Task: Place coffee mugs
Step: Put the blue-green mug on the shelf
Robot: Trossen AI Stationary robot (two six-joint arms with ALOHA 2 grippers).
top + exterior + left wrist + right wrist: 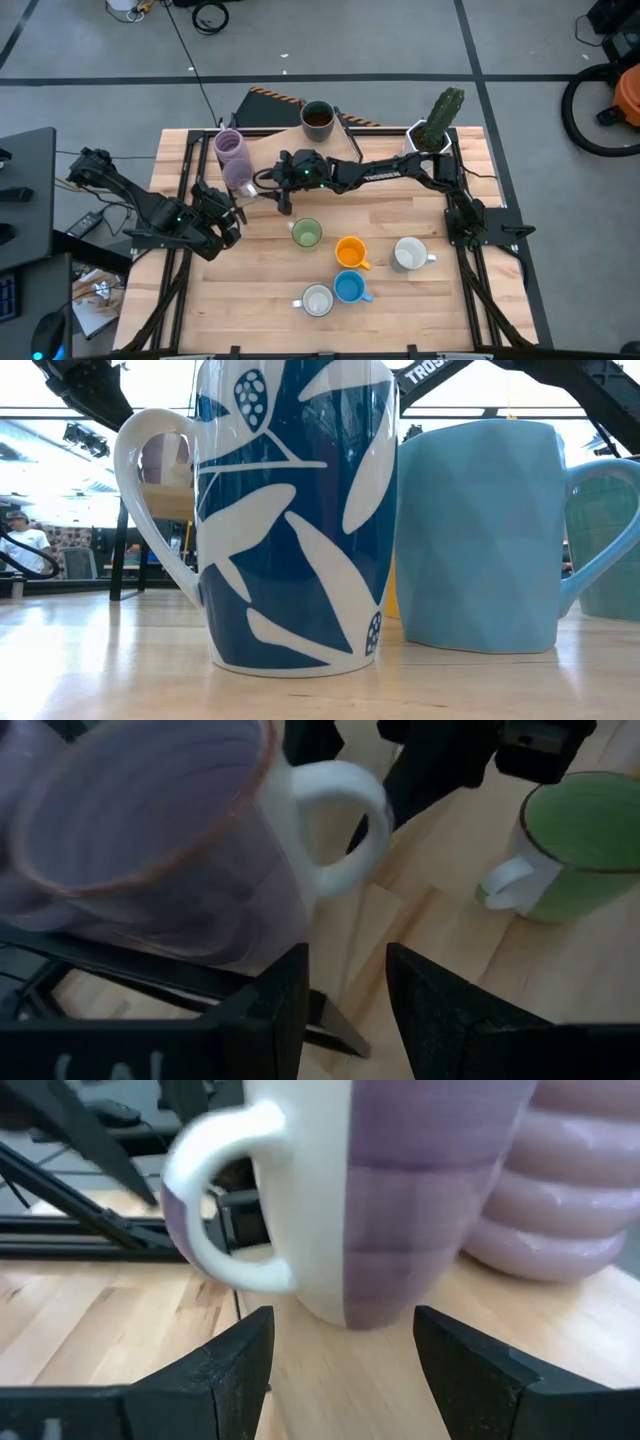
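A purple mug with a white handle (240, 178) stands on the table's far left part, and a ribbed purple mug (230, 146) stands just behind it. My right gripper (340, 1370) reaches across from the right. It is open, and its fingers stand apart before the handled purple mug (400, 1200) without touching it. My left gripper (345, 1010) is open near the left edge and faces the same mug (150, 830). The dark brown mug (317, 119) stands at the far edge. The green (306, 234), orange (350, 252), blue (349, 289) and two white mugs (317, 300) (408, 254) stand in the middle.
A white faceted pot with a green cactus (436, 128) stands at the far right corner. In the low view the leaf-patterned mug (290, 510) and the light blue mug (480, 530) fill the near edge. Bare wood (250, 290) lies at the near left.
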